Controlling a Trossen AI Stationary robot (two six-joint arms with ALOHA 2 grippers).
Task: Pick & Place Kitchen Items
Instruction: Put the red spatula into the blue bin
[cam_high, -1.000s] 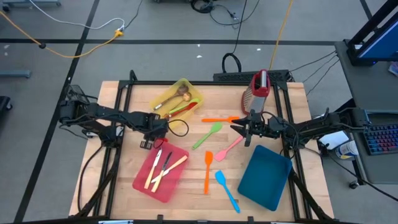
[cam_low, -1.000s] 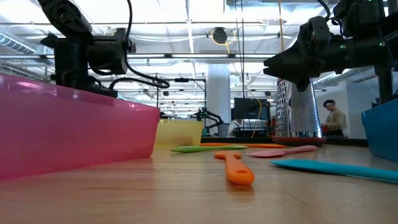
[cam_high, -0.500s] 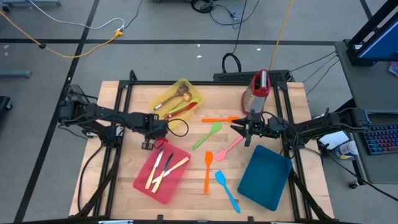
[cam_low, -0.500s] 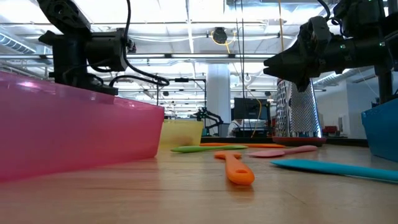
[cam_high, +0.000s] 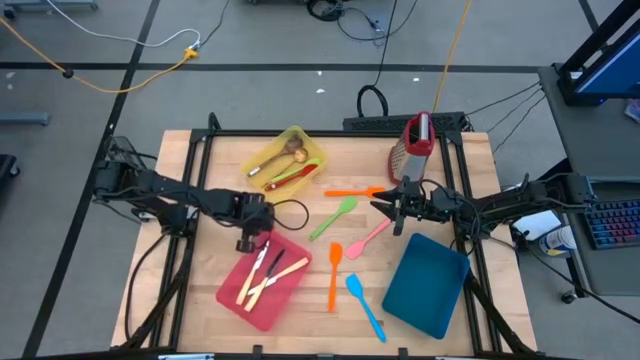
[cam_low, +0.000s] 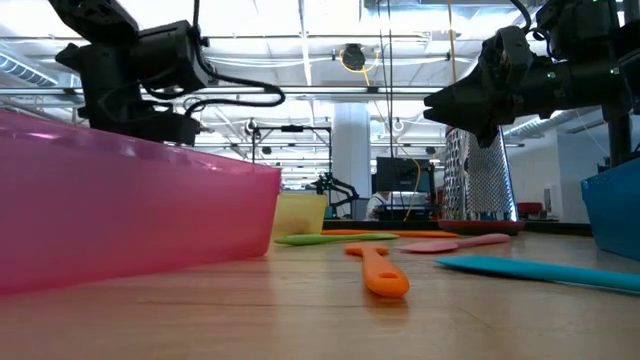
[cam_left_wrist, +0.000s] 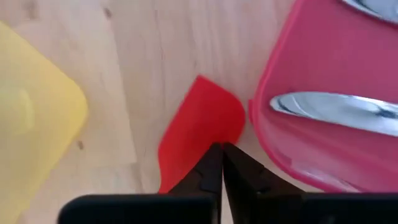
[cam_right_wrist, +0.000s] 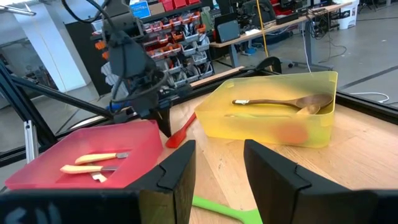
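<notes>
Left gripper (cam_left_wrist: 221, 163) now shut and empty above red spatula (cam_left_wrist: 198, 134), moved toward pink tray (cam_high: 262, 302); right gripper (cam_high: 385, 208) unmoved, parted.

Bare wood (cam_high: 300, 315) lies between pink tray (cam_high: 232, 295) and orange spatula (cam_high: 333, 277)

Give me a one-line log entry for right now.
left gripper: shut, empty, above red spatula, beside pink tray | right gripper: open, empty, over table centre

Three flat plastic trays, yellow (cam_high: 291, 139), pink-red (cam_high: 262, 305), blue (cam_high: 425, 285), six loose plastic utensils on the counter, orange spatula (cam_high: 333, 275), orange spoon (cam_high: 352, 191), green spoon (cam_high: 335, 216), pink spoon (cam_high: 368, 239), blue spatula (cam_high: 365, 307), red spatula, one metal box grater (cam_high: 417, 146)
</notes>
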